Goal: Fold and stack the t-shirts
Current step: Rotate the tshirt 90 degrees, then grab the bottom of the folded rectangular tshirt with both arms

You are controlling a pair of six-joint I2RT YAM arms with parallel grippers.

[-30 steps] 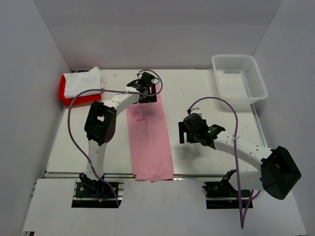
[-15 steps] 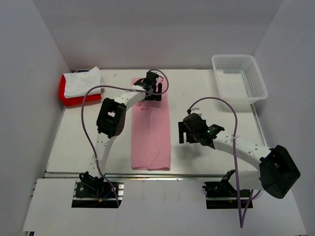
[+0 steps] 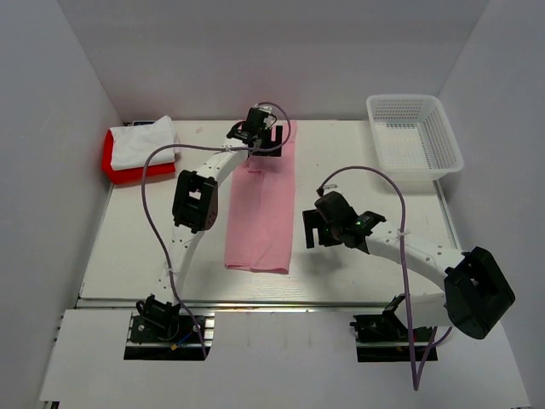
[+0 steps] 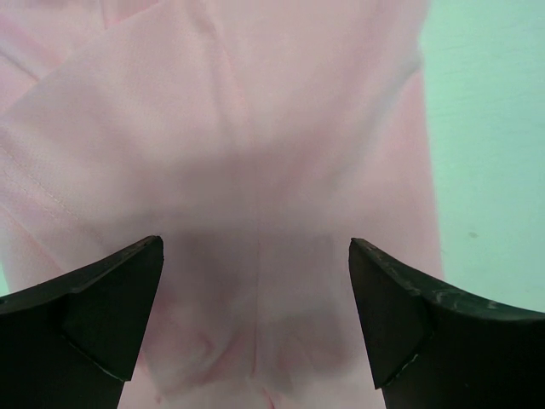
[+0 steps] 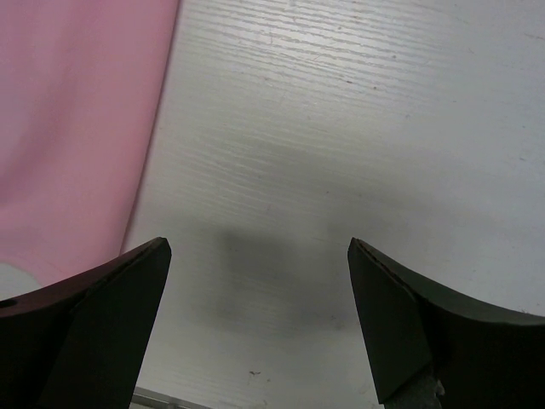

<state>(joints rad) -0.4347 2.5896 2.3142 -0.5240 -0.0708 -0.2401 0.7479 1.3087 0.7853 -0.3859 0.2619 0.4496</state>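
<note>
Pink t-shirt [image 3: 260, 221] is now dragged further across the worktop [image 3: 358, 170], under the wide-open left jaws and just beside the empty, wide-open right jaws, so folding is probably next.

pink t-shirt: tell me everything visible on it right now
The light pink t-shirt is soft, thin-looking cloth folded into a long narrow strip. It lies flat on the white table, running near to far and slightly slanted. Seams and overlapping layers show in the left wrist view. The left gripper hangs open over its far end; contact cannot be told. The open right gripper sits apart, beside its right edge.
</note>
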